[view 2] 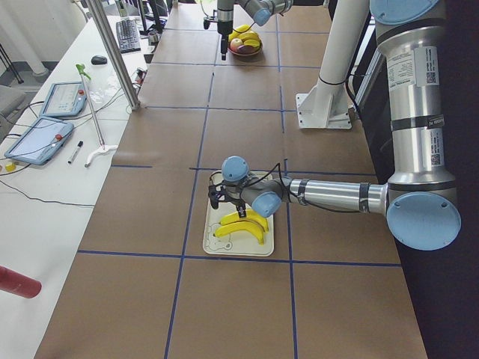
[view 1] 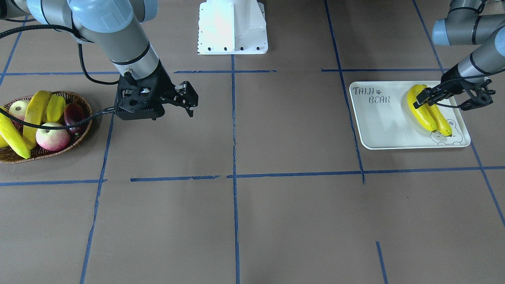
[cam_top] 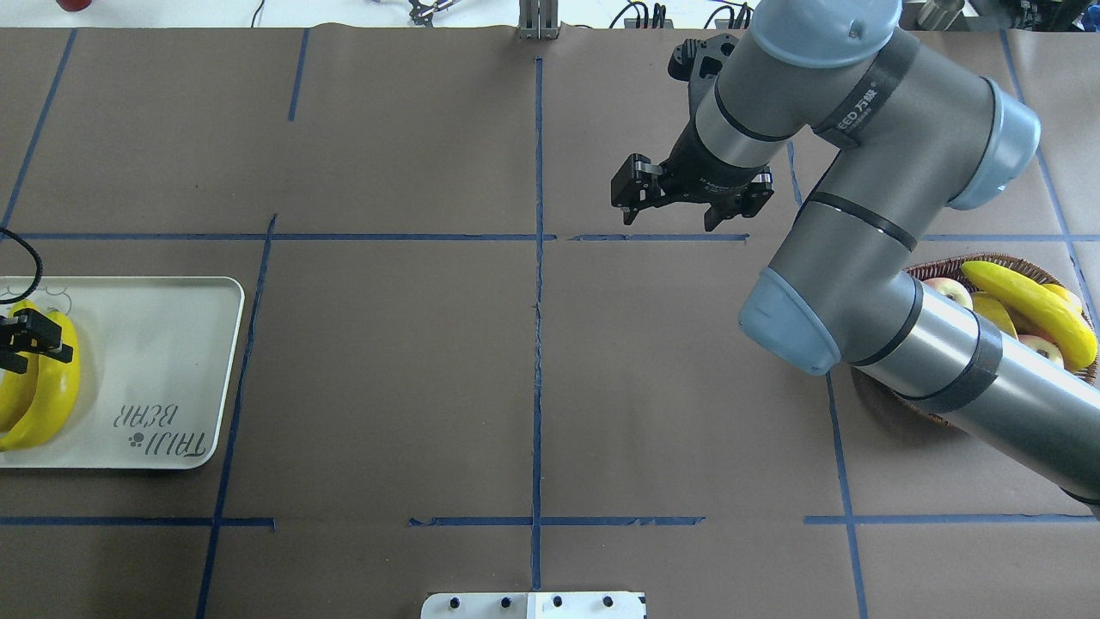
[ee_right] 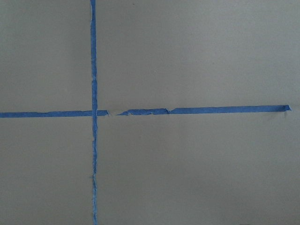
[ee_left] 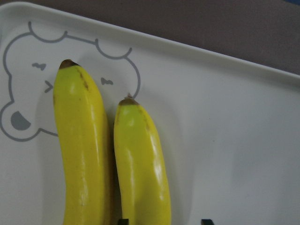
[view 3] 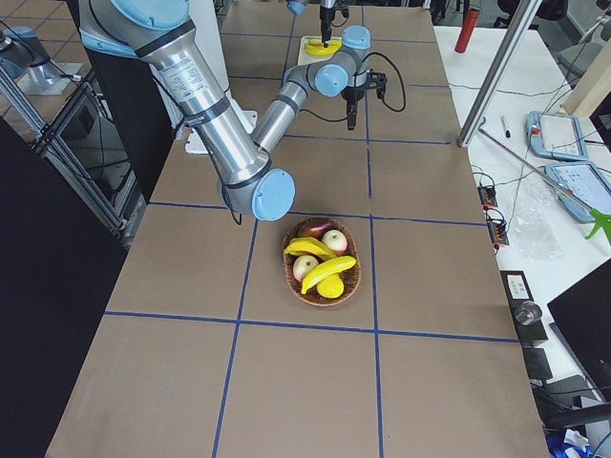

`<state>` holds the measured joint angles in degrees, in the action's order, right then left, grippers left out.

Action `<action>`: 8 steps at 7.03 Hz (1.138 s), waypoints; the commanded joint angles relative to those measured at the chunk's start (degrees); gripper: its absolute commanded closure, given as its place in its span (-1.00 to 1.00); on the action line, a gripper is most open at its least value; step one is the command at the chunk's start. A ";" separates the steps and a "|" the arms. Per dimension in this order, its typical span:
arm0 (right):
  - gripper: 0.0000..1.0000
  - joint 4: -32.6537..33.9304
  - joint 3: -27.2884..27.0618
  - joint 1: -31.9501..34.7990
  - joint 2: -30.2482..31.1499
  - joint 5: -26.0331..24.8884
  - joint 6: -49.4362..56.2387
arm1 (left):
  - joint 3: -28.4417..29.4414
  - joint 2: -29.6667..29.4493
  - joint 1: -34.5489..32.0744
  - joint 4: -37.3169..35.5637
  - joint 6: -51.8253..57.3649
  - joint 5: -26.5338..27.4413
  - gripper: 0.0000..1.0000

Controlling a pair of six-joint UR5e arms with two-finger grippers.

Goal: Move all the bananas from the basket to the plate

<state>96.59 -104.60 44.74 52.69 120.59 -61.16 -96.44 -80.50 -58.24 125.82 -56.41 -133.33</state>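
In the front-facing view the left gripper [view 1: 440, 103] hangs, jaws apart, leaving two bananas [view 1: 424, 112] free, side by side at the plate's [view 1: 378, 126] 3 o'clock end, while the right gripper [view 1: 188, 99], spread and empty, hovers at 3 o'clock of the basket [view 1: 85, 130], probably because two more bananas [view 1: 33, 114] wait there.

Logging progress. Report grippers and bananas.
Left gripper open over plate; right gripper open, empty. Two bananas on plate, two bananas in basket. Apples crowd those.

left hand [view 1: 442, 103] and right hand [cam_top: 669, 219] both point straight down, each with its fingers spread wide apart.
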 commanded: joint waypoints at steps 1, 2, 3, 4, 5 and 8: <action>-1.00 0.18 -0.25 0.78 0.21 0.17 -0.01 | -1.64 0.00 -1.34 -0.40 2.00 -0.09 -1.00; -1.00 1.92 -0.60 2.27 1.17 0.70 0.86 | -3.56 -0.09 -1.87 -0.75 1.92 -0.09 -1.00; -1.00 1.94 -3.65 3.07 5.19 0.70 4.96 | -5.67 -0.79 -1.87 -0.93 1.83 -0.09 -1.00; -1.00 2.11 -6.29 5.86 9.49 2.18 12.31 | -7.26 -2.36 -1.87 -3.28 1.48 -0.09 -1.00; -1.00 1.94 -9.71 7.98 15.71 3.94 18.47 | -7.36 -5.68 -1.70 -5.56 1.39 -0.09 -1.00; -1.00 1.33 -19.38 12.04 35.04 3.35 31.46 | -7.36 -7.12 -1.35 -5.94 1.22 0.00 -1.00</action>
<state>98.17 -120.37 55.64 80.00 124.38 -32.33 -103.76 -87.32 -59.70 120.03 -55.11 -133.34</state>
